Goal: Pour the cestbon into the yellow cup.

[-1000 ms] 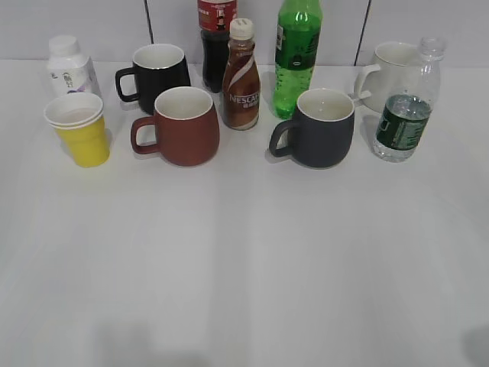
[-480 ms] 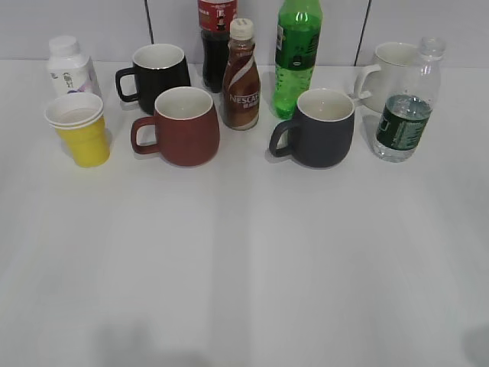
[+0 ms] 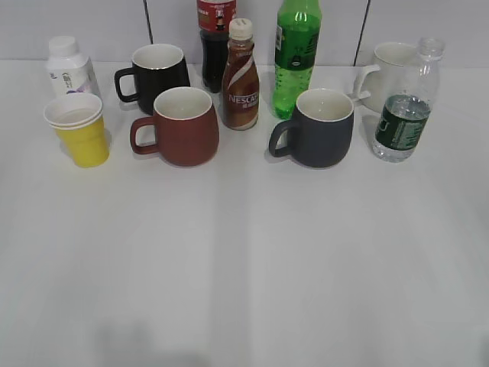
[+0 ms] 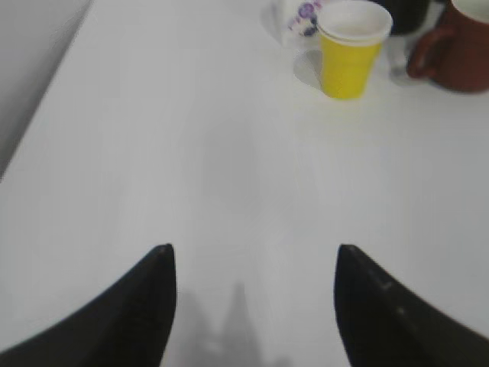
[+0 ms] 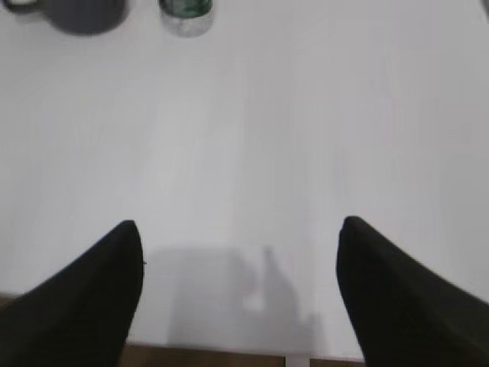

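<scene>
The cestbon (image 3: 406,107), a clear capless bottle with a dark green label, stands at the far right of the table; its base shows at the top of the right wrist view (image 5: 185,14). The yellow cup (image 3: 79,128) stands at the far left and shows in the left wrist view (image 4: 349,48). My left gripper (image 4: 252,252) is open and empty, over bare table well short of the cup. My right gripper (image 5: 241,228) is open and empty near the table's front edge, far from the bottle. Neither gripper shows in the exterior view.
Between cup and bottle stand a brown mug (image 3: 180,126), a black mug (image 3: 157,74), a dark grey mug (image 3: 321,128), a white mug (image 3: 390,69), a Nescafe bottle (image 3: 241,76), a green soda bottle (image 3: 296,53), a cola bottle (image 3: 215,38) and a white bottle (image 3: 69,67).
A dark shape at the bottom right corner of the exterior view has left the frame. The objects on the table have not moved.
</scene>
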Controlling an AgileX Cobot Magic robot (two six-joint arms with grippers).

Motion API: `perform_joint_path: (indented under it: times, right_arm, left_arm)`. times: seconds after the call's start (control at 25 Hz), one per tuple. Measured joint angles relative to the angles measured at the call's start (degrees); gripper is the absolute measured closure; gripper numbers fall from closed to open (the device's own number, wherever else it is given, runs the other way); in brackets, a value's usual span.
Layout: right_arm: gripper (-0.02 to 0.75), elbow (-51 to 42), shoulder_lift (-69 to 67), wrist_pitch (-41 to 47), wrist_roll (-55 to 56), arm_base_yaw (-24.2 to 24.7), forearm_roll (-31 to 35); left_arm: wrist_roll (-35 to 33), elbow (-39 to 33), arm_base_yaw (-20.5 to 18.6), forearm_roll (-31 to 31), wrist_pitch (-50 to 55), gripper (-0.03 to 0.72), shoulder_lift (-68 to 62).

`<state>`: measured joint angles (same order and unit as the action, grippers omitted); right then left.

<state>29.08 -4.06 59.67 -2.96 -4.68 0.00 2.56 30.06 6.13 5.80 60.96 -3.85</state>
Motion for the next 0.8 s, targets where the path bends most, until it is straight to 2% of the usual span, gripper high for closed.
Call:
perform_joint_path:
  times: [0.12, 0.8]
  right_arm:
    - [0.146, 0.0, 3.6, 0.0, 0.0, 0.9, 0.0]
    - [0.146, -0.1, 4.4, 0.0, 0.0, 3.1, 0.0]
  left_arm:
    - [0.0, 0.0, -2.0, 0.0, 0.0, 0.193, 3.5]
    - [-0.1, 0.0, -2.9, 0.0, 0.0, 0.193, 4.2]
